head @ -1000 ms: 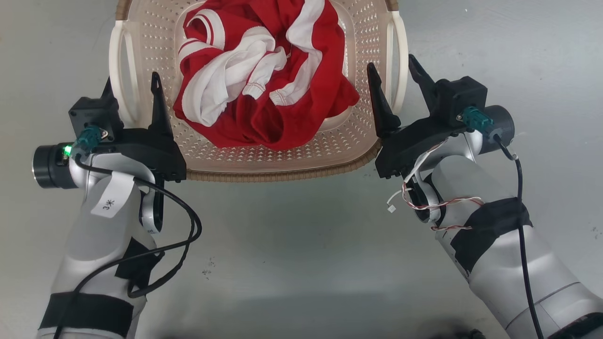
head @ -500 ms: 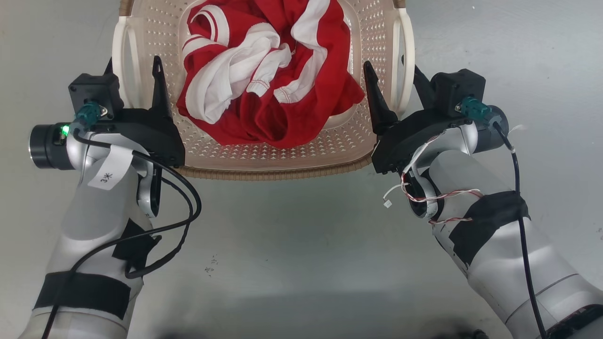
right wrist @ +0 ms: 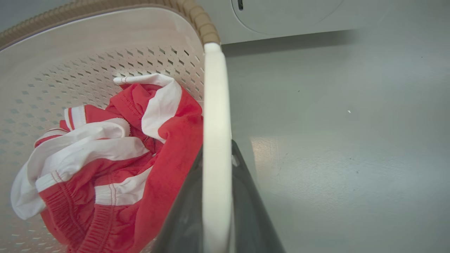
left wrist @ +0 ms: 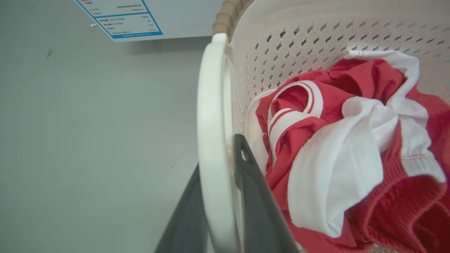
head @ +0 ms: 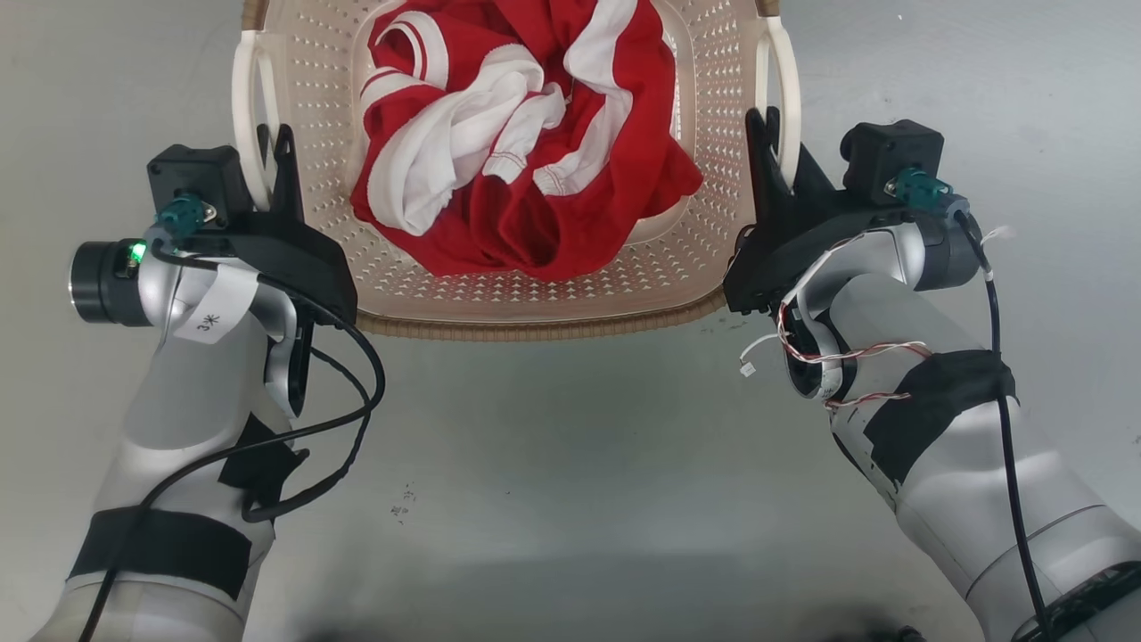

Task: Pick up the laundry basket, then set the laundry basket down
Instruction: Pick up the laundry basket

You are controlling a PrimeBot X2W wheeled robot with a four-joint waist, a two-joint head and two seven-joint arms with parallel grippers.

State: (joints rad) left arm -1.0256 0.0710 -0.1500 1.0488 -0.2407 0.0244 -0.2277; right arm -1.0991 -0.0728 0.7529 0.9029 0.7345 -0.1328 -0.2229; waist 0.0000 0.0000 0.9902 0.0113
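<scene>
Your left gripper is pinched almost shut on the left handle of the laundry basket, one finger each side. Your right gripper clamps the right handle the same way. The basket is straight ahead over the grey floor; I cannot tell whether it has left it. Expect a light, stiff plastic shell with smooth, probably slippery handles and soft red-and-white clothes heaped inside. Keep both arms level so it won't tip.

cream perforated laundry basket, clothes-filled
</scene>
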